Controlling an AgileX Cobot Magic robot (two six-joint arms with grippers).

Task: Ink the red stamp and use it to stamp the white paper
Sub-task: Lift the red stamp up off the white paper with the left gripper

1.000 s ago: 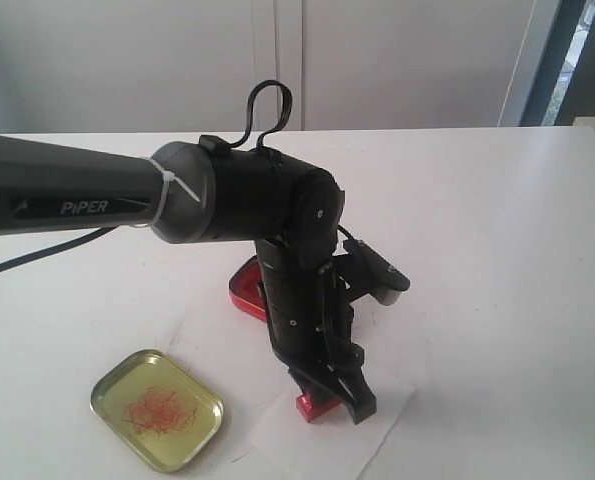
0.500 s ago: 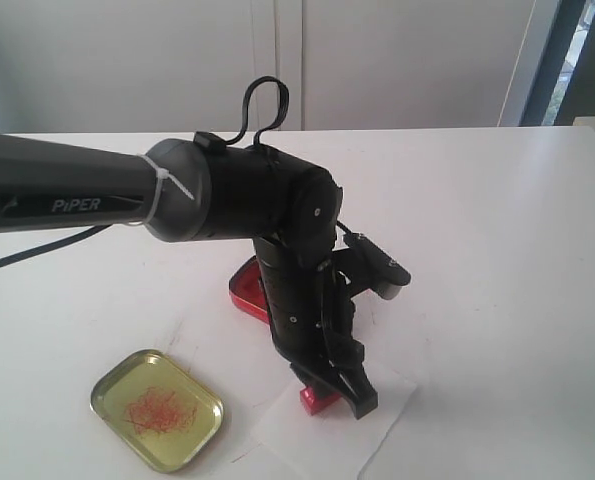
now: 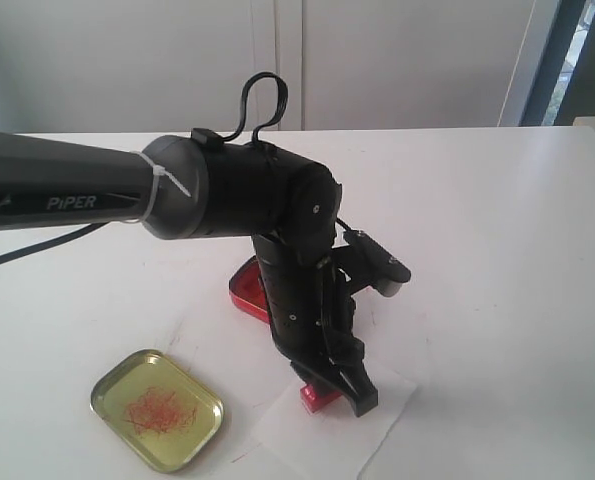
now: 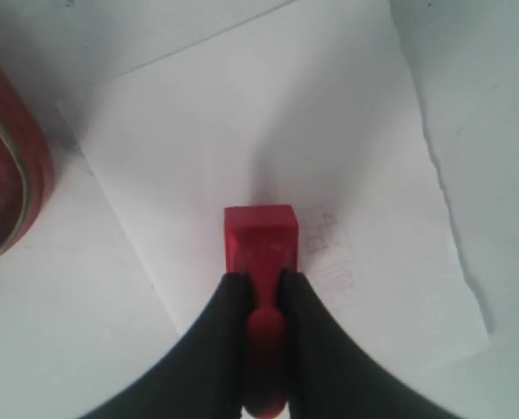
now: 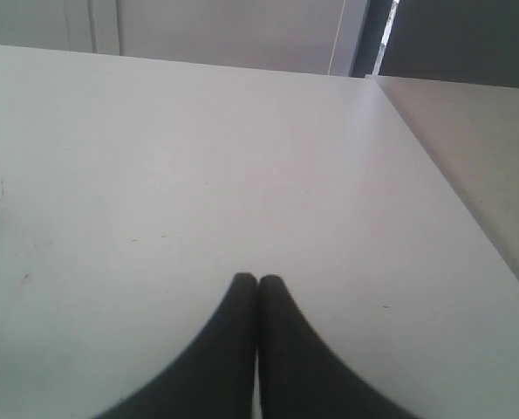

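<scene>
Left gripper [image 4: 259, 281] narrowly parted, clamped on stamp [image 4: 259, 240] handle. Right gripper [image 5: 257, 284] fingers together, empty. Stamp sits over paper [image 4: 242, 113], faint print just beside it; contact unclear. Step likely lifting after the press: keep base flat, raise straight up, no sliding, lift cleanly. Stamp long axis runs along fingers; base faces paper, handle toward wrist.

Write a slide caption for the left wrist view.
Black fingers pinch the red stamp by its handle over the white paper, beside a faint print.

The left fingers [image 3: 355, 392] clamp the red stamp [image 3: 315, 398] over the white paper [image 3: 307, 442], near a shallow gold tin [image 3: 157, 410].
</scene>
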